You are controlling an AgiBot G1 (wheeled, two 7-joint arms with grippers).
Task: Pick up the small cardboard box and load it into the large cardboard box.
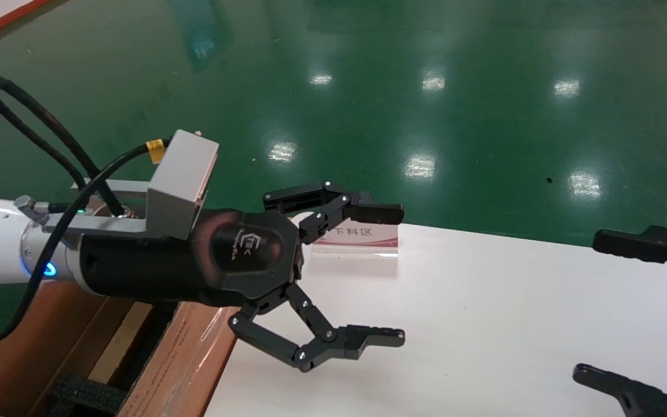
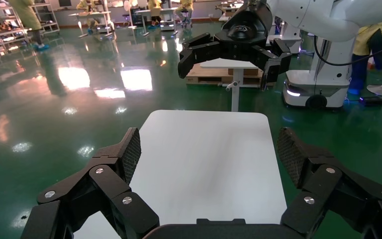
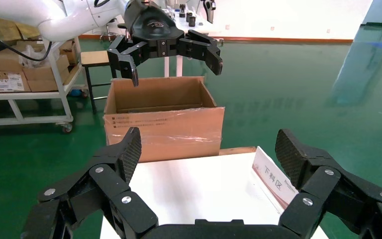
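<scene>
My left gripper (image 1: pixel 394 275) hangs wide open and empty above the left edge of the white tabletop (image 1: pixel 484 324), its 2 fingers (image 1: pixel 377 213) spread far apart and pointing across the table. From my left wrist camera the same fingers (image 2: pixel 129 152) frame the bare white surface, nothing between them.

The large cardboard box (image 1: pixel 189 353) stands against the table's left edge, below my left wrist; its brown flap leans up beside the tabletop, and black foam (image 1: pixel 87 394) shows inside. In my right wrist view the carton (image 3: pixel 161 117) sits just past that edge, with shiny clear tape across its near side.

The small cardboard box is not visible on the tabletop in any view.

My right gripper (image 1: pixel 617 313) is at the right edge of the table, also open and holding nothing.

A clear sign holder (image 1: pixel 356 246) stands near the far edge.
</scene>
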